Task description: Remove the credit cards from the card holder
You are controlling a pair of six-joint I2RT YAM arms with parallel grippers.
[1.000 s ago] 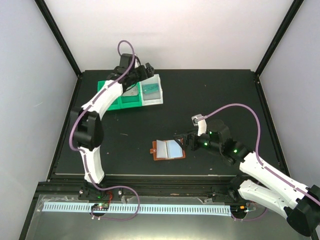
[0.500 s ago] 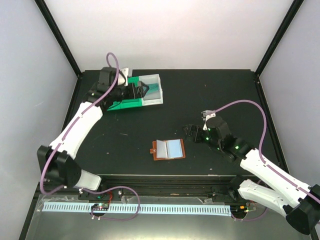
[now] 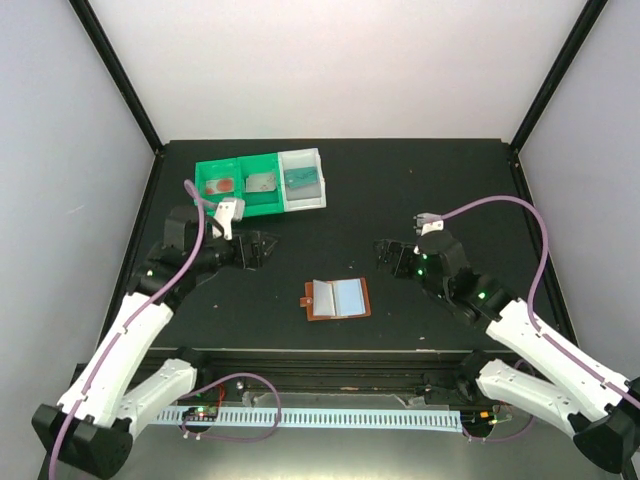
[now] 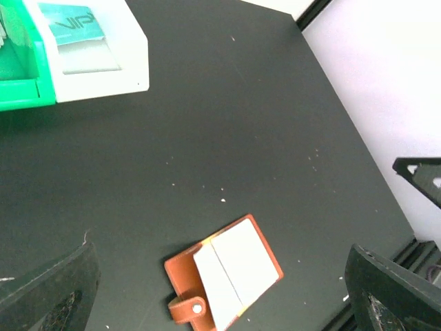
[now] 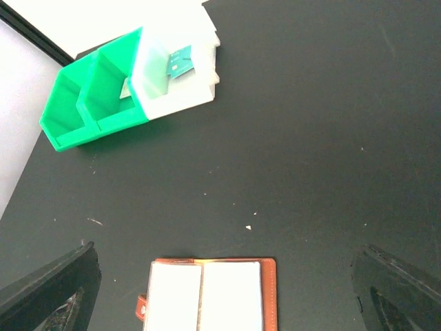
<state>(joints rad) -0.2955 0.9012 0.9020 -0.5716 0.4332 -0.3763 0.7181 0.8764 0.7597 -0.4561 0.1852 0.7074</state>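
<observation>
One opened card holder between two empty grippers, with two bins behind.

The single brown card holder (image 3: 337, 299) lies flat on the black table (image 3: 430, 190), near the front middle, two pale pocket faces up; whether a card sits inside is hard to tell. The left gripper (image 3: 262, 248) and right gripper (image 3: 385, 257) flank it, apart from it, jaws spread wide. At the back left, one two-compartment green bin (image 3: 260, 208) holds a grey card (image 3: 262, 182) and a reddish piece (image 3: 223, 184). The adjoining white bin (image 3: 305, 203) holds one teal card (image 3: 302, 177).
</observation>
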